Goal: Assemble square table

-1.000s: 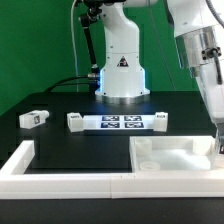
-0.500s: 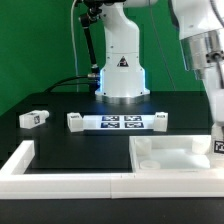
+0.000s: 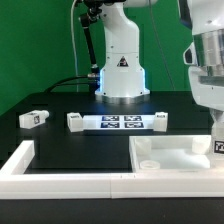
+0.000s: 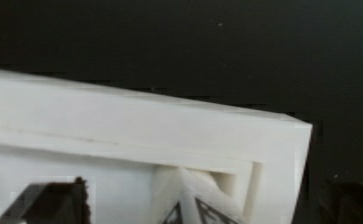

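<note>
No legible words or numbers. A warning triangle (image 3: 121,64) marks the arm's base; black-and-white tags cover the marker board (image 3: 115,122) and a leg block (image 3: 33,118).

White glossy arm (image 3: 122,45); black triangle label (image 3: 122,64); blue base glow (image 3: 99,72); black cable (image 3: 87,45); dark pincer (image 4: 199,205).

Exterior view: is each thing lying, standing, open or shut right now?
Tabletop: lying flat, tucked in the corner of the wall.
Leg: lying loose, far from the tabletop, untouched.
Fingers: low over the tabletop's corner; open.
</note>
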Action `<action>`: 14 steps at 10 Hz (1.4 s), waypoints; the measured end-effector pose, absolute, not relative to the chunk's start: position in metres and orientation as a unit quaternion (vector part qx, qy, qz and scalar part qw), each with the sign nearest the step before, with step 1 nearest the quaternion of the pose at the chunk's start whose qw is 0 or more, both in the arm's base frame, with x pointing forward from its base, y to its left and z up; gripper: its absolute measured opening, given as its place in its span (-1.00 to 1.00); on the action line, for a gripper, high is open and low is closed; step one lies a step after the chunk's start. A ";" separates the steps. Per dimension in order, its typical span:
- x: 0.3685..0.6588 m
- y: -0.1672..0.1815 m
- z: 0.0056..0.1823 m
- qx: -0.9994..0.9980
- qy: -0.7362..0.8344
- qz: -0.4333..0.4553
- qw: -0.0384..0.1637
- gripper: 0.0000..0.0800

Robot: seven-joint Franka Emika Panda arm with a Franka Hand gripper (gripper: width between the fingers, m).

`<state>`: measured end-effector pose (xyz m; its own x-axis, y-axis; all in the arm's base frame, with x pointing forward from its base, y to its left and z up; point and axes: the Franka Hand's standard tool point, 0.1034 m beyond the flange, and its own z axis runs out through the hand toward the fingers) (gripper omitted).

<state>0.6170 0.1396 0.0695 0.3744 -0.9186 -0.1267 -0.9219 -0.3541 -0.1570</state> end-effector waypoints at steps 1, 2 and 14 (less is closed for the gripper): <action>0.616 0.132 0.069 -0.880 0.468 0.007 0.085 0.62; 0.617 0.128 0.070 -0.920 0.385 -0.002 0.077 0.62; 0.626 0.118 0.064 -0.801 0.592 0.000 0.086 -0.28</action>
<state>0.6261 0.1176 0.0638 0.2993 -0.9488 -0.1006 -0.9487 -0.2847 -0.1375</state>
